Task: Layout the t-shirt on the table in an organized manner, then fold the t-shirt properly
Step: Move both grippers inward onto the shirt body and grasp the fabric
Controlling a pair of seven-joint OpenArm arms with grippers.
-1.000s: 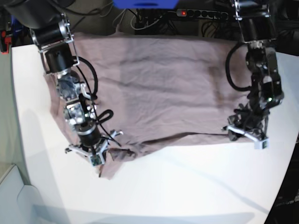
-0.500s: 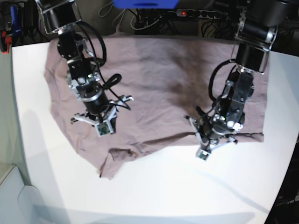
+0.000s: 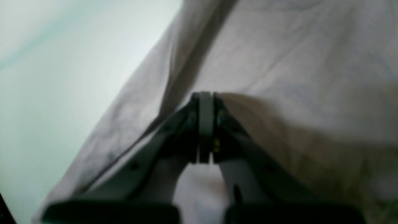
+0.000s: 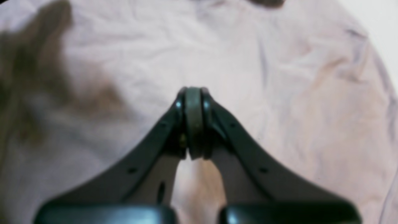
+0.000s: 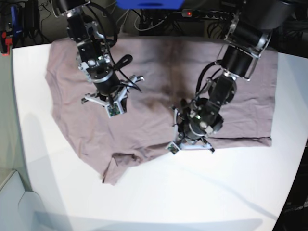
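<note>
Shirt (image 5: 159, 91) lies spread on the bench (image 5: 192, 192), mostly flat, back half of bench. Its near hem is the landmark: runs straight on the base view's right side, then sags and bunches into a crumpled flap (image 5: 118, 166) twd the view's left, spilling onto bare bench.

Left end effector (image 5: 185, 147) sits right at that hem, abt mid-width. Wrist view shows the jaws pressed together w/ a pale strip between the pads. Could be pad material or a pinched fabric edge; can't tell which, too blurred. Cloth edge runs diagonally past it, bench beyond. Right end effector (image 5: 113, 108) is well up from the hem, over the shirt body, jaws closed flat together, nothing gripped, cloth well below.

Step in hand, my read: layout isn't done, near hem needs straightening before any fold.

How to do it well:
- Confirm left actually has hem fabric, one layer or both; if not, reopen, go lower, re-pinch at the edge.
- Send right down to the crumpled flap; grab its outer corner, not the mid-bunch.
- Pull both outward along the hem line, low over the bench, gentle tension so the rest doesn't drag.
- Release only once the hem is straight.
</note>
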